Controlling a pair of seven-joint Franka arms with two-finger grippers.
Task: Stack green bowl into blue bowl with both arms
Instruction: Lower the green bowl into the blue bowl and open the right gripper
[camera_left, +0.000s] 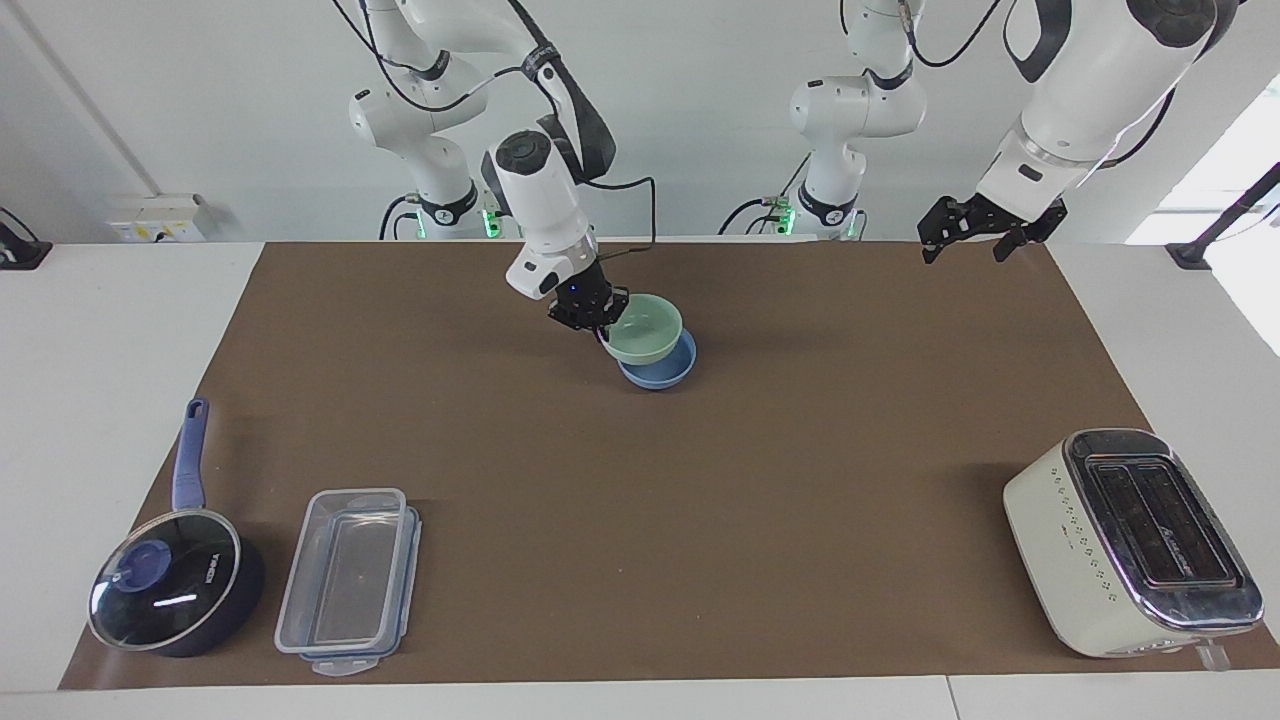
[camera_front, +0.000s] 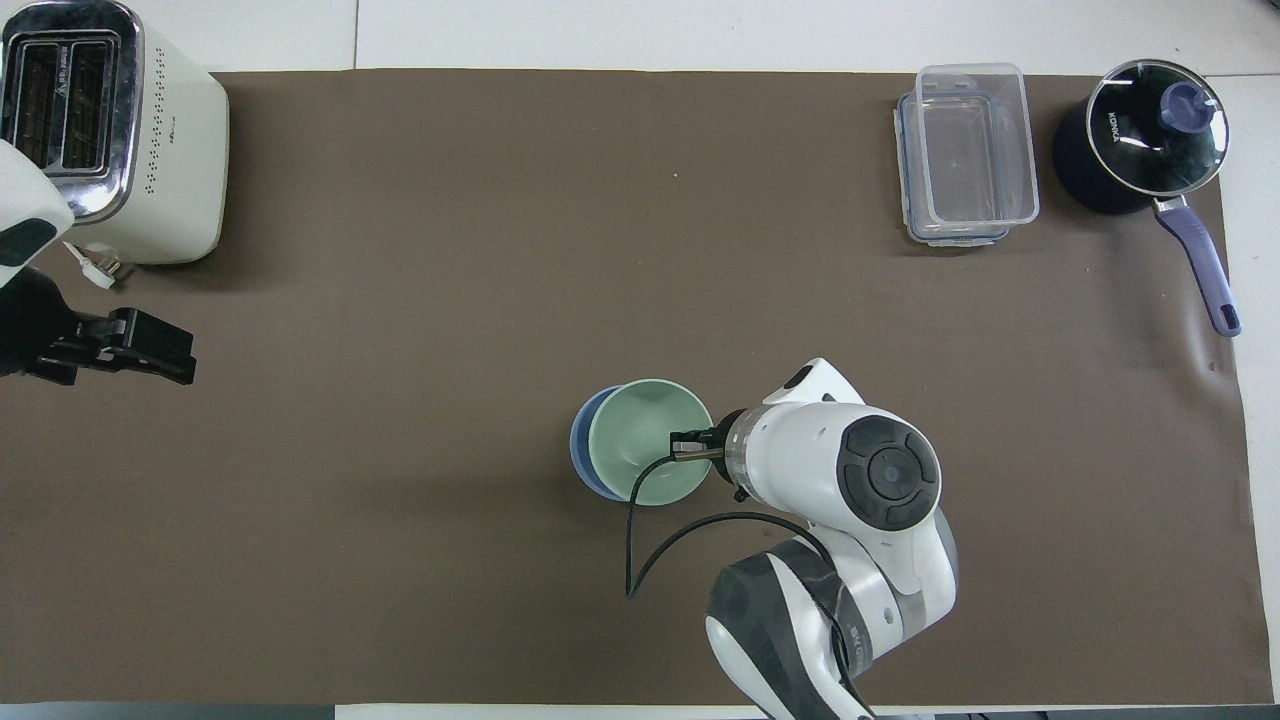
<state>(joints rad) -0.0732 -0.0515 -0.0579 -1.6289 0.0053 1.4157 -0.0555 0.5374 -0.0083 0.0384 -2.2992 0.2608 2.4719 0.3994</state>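
The tabletop (camera_left: 640, 560) carried a brown mat before a white wall. The right tool (camera_left: 598, 322) pinched the green bowl (camera_left: 645, 329) by its rim, over the blue bowl (camera_left: 660, 372), apparently not yet seated. Lowering should be level and centred before release. The left tool (camera_left: 978, 228) waited raised over the mat's edge, fingers spread.

I'm running a robot lab bench: two white arms (camera_left: 545, 215) bolted at a plain white wall, brown mat (camera_left: 700, 500) on a white table (camera_left: 110, 350), kitchen props staged around, a toaster (camera_left: 1130, 545), saucepan (camera_left: 175, 590), plastic container (camera_left: 350, 578).
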